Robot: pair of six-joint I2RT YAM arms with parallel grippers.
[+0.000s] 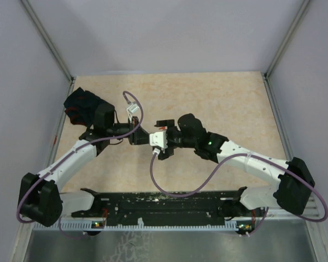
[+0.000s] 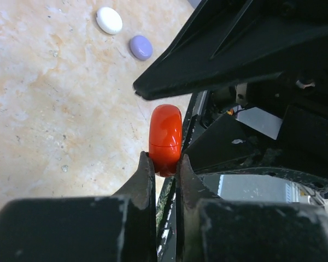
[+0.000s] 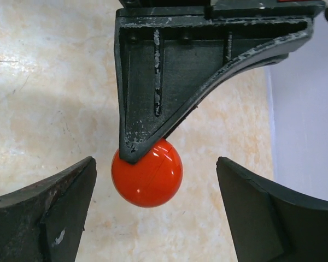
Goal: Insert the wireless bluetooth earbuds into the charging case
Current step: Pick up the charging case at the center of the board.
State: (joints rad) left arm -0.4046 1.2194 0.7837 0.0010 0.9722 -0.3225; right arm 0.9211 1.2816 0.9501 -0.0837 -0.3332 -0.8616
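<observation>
A glossy red round case (image 2: 165, 136) with a seam round its edge is pinched on edge between my left gripper's (image 2: 163, 159) two black fingers, held above the table. In the right wrist view the same red case (image 3: 147, 174) hangs under a left finger (image 3: 153, 82), midway between the spread jaws of my right gripper (image 3: 156, 162), which touch nothing. The case is closed. In the top view the two grippers (image 1: 139, 134) (image 1: 161, 137) meet tip to tip at the table's middle, and the case is hidden there. No stemmed earbuds are in view.
A white round disc (image 2: 109, 20) and a pale purple round disc (image 2: 141, 47) lie on the beige marbled table (image 2: 38, 109). A black cloth with red marks (image 1: 82, 106) lies at the far left. Grey walls (image 1: 22, 82) enclose the table.
</observation>
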